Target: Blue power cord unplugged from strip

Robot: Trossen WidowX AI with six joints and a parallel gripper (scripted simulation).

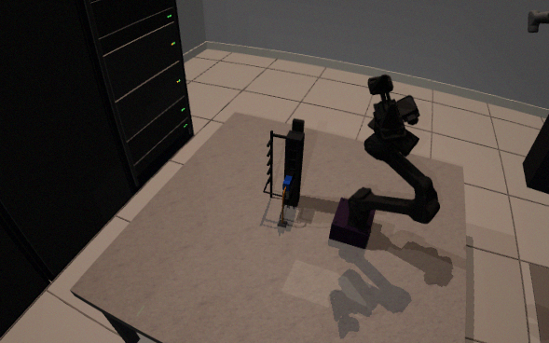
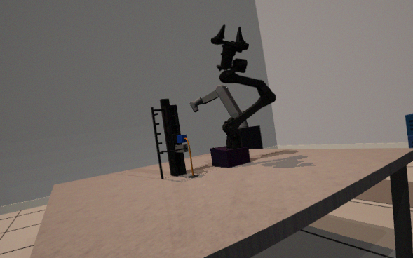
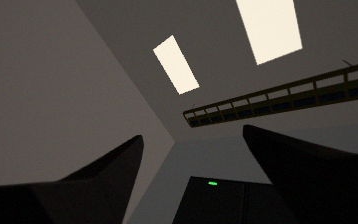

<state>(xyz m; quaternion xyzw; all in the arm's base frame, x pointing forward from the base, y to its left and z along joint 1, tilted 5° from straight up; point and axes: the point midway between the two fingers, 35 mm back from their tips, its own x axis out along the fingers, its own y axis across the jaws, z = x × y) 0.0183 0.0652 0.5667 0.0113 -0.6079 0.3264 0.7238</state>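
Observation:
The black power strip (image 1: 294, 163) (image 2: 173, 140) stands upright on the table. The blue plug (image 1: 287, 181) (image 2: 181, 139) sits against its face, in the lower half; whether it is fully seated is too small to tell. An orange cord (image 1: 282, 210) (image 2: 191, 158) runs from the plug down to a small dark piece on the table top. My gripper (image 2: 232, 26) (image 3: 192, 135) is open and empty, fingers pointing up. It is high above the arm's base, well to the right of the strip and apart from plug and cord. The wrist view shows neither plug nor strip.
A thin black rack with short pegs (image 1: 271, 163) (image 2: 156, 140) stands close beside the strip. My arm's purple base (image 1: 351, 228) (image 2: 230, 157) is to the strip's right. A dark server cabinet (image 1: 142, 93) stands beyond the table's left edge. Another, grey arm (image 2: 226, 102) stands in the background.

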